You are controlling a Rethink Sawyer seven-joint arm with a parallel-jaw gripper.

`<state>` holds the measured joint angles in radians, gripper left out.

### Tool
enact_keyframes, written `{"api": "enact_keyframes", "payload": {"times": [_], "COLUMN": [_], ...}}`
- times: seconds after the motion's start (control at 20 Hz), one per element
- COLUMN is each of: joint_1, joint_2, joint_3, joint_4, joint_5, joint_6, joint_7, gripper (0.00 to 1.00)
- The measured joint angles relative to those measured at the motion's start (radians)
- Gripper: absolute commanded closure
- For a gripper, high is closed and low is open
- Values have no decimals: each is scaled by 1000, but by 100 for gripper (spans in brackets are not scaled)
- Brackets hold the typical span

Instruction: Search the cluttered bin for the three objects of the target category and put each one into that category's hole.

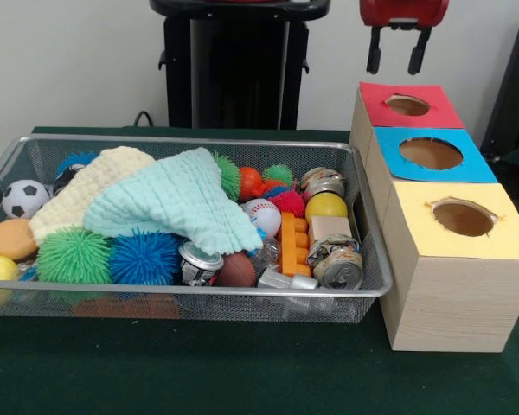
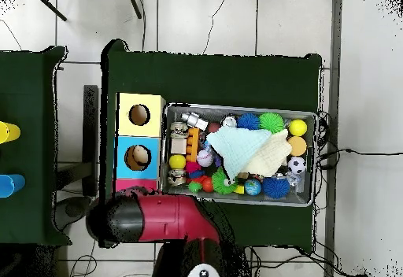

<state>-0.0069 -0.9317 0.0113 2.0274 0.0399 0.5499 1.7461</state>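
The silver wire-mesh bin (image 1: 190, 294) holds a heap of toys; in the overhead view its rim (image 2: 236, 107) runs right of the boxes. No plush animal shows in either view. A mint cloth (image 1: 177, 203) and a cream cloth (image 1: 86, 186) cover the bin's middle and left. The hole in the red top panel (image 1: 407, 105) is on the farthest box. My gripper (image 1: 396, 59) hangs above it at the top edge, open and empty. In the overhead view my red arm (image 2: 157, 217) covers most of the red panel (image 2: 134, 186).
Blue-topped (image 1: 431, 153) and yellow-topped (image 1: 463, 218) holes lie nearer the camera. The bin also holds green (image 1: 73, 255) and blue (image 1: 144, 258) spiky balls, crushed cans (image 1: 337, 268), an orange brick (image 1: 292, 245), a soccer ball (image 1: 23, 198), a baseball (image 1: 262, 216).
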Motion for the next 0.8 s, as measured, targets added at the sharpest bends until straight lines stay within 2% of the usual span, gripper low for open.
{"api": "enact_keyframes", "payload": {"times": [0.3, 0.8], "joint_1": [-64, -157], "joint_2": [43, 98], "joint_3": [10, 26], "joint_4": [-29, -133], "joint_5": [0, 0], "joint_6": [0, 27], "joint_7": [0, 0], "gripper": [0, 0]}}
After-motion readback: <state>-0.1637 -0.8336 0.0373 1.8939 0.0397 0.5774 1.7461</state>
